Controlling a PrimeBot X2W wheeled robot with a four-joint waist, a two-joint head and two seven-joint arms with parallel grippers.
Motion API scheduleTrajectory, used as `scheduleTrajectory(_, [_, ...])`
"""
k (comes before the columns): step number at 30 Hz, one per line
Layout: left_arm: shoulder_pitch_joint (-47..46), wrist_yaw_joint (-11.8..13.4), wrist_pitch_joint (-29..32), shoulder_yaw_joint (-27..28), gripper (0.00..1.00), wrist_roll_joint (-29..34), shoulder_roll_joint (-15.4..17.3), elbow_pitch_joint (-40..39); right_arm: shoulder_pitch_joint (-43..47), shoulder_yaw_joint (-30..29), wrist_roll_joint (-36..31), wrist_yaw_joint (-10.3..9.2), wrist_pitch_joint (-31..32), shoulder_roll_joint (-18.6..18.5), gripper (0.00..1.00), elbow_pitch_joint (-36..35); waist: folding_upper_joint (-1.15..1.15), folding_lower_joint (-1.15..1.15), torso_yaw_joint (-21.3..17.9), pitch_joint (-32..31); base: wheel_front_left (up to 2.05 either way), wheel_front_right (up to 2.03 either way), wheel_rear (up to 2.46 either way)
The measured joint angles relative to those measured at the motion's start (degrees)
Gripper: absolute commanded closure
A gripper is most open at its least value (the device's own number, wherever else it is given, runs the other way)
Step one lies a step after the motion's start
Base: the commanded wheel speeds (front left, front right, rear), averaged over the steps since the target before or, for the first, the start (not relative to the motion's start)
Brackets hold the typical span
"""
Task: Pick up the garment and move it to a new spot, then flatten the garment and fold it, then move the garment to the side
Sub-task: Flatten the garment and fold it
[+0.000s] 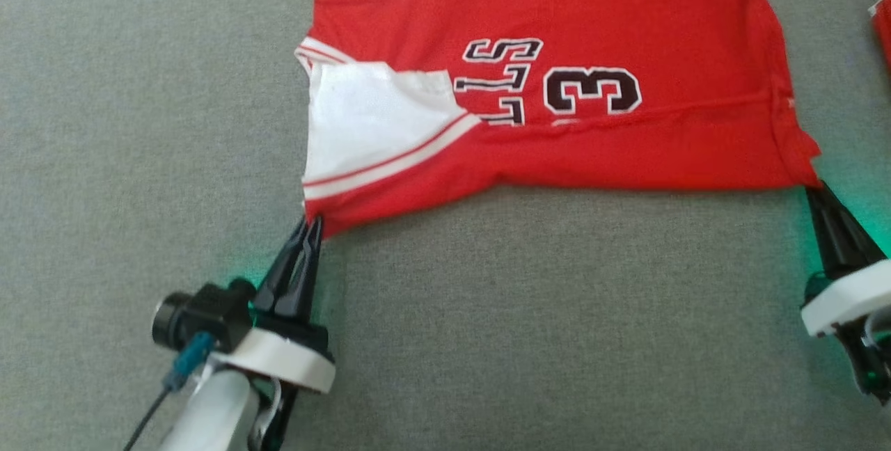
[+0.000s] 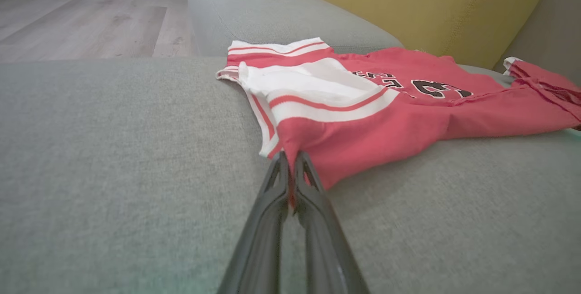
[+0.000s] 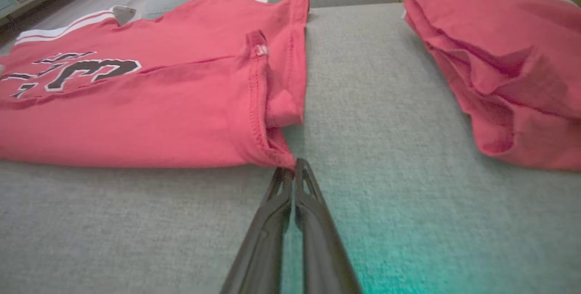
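While the left gripper [image 1: 311, 223] pinches it, the jersey [image 1: 626, 152] shows "3".

The garment [image 1: 626, 152] is thin matt cloth with stitched hems; the sofa [image 1: 487, 333] is coarse woven fabric. The left gripper [image 1: 312, 225] looks like smooth, slightly glossy plastic, and the floor [image 2: 91, 12] like pale matt wood.

Seat [image 1: 139, 89]: was grey weave.
Back cushion [image 2: 408, 3]: was yellow.
Floor [image 2: 68, 12]: was pale wood.
Red bundle [image 3: 499, 58]: lay on seat.
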Motion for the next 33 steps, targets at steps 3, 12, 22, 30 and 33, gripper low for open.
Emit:
scheduleTrajectory(3, [2.27, 0.0, 0.0, 0.0, 1.0, 0.0, 0.27, -1.67, 1.11, -0.37, 0.54, 0.0, 0.0, -0.43, 1.0, 0.2, 0.0, 0.0, 0.02, -0.24, 0.0, 0.0, 0.0])
scheduleTrajectory(12, [9.04, 0.35, 1.04, -0.62, 1.0, 0.27, 2.7, -8.77, 7.83, -3.5, 2.18, 0.0, 0.0, -2.53, 1.0, -1.62, 0.0, 0.0, 0.49, -1.52, 0.0, 0.0, 0.0])
scheduleTrajectory(22, [17.66, 1.34, 5.59, -2.81, 1.0, -0.18, 4.54, -16.88, 15.71, -7.39, 2.34, 0.0, 1.69, -2.93, 1.0, -6.21, 0.0, 0.0, 0.57, -2.66, 0.0, 0.0, 0.0])
scheduleTrajectory(30, [16.39, 2.64, 5.56, -2.71, 0.0, -0.36, 4.47, -16.68, 16.59, -11.55, -1.26, 0.0, 2.53, -1.6, 0.0, -8.65, 0.0, 0.0, 0.87, -3.22, 0.0, 0.0, 0.0])
scheduleTrajectory(33, [13.68, 2.91, 5.55, -2.6, 0.0, 0.29, 4.46, -16.93, 16.56, -14.03, -4.19, 0.0, 1.9, 0.36, 0.0, -10.43, 0.0, 0.0, 0.35, -3.28, 0.0, 0.0, 0.0])
